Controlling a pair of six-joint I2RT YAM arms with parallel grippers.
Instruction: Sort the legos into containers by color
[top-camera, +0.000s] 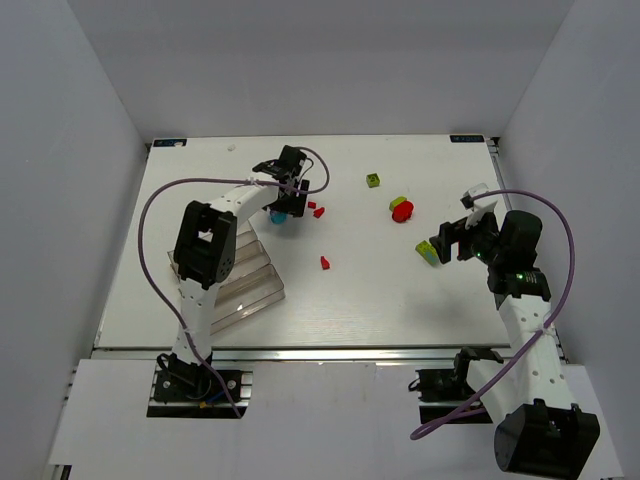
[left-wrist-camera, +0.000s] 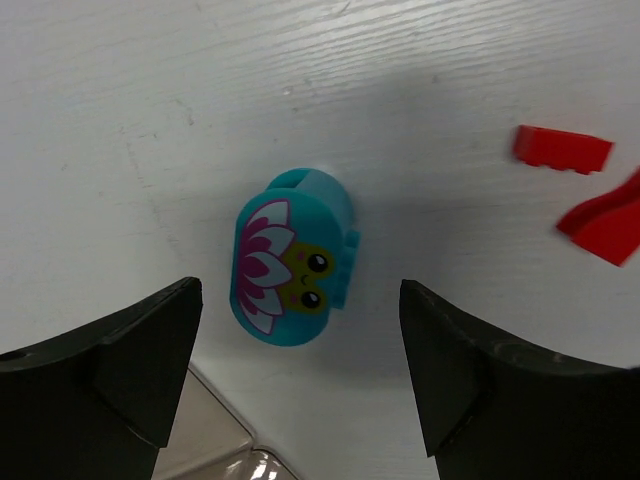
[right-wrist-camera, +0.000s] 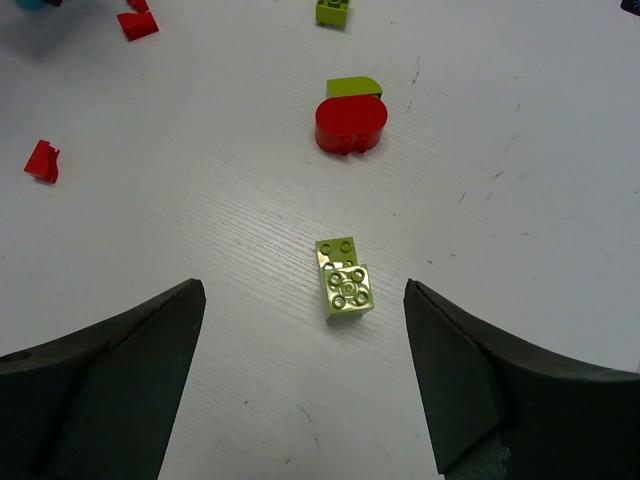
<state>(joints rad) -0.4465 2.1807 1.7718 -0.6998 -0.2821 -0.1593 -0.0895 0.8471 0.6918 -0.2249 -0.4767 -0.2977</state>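
- My left gripper (left-wrist-camera: 298, 330), fingers apart, hovers over a cyan-blue rounded plastic brick (left-wrist-camera: 290, 265) with a flower face, lying on the white bench (top-camera: 400, 300).
- My right gripper (right-wrist-camera: 303, 295), also apart, hangs above a lime-green studded plastic brick (right-wrist-camera: 345, 280).
- The clear plastic troughs (top-camera: 250, 285) hold no bricks that I can see, so sorting looks barely begun.

Reaching far forward with left hand (left-wrist-camera: 298, 300), spread wide; hovering at right side with right hand (right-wrist-camera: 305, 295), equally spread, elbow bent.
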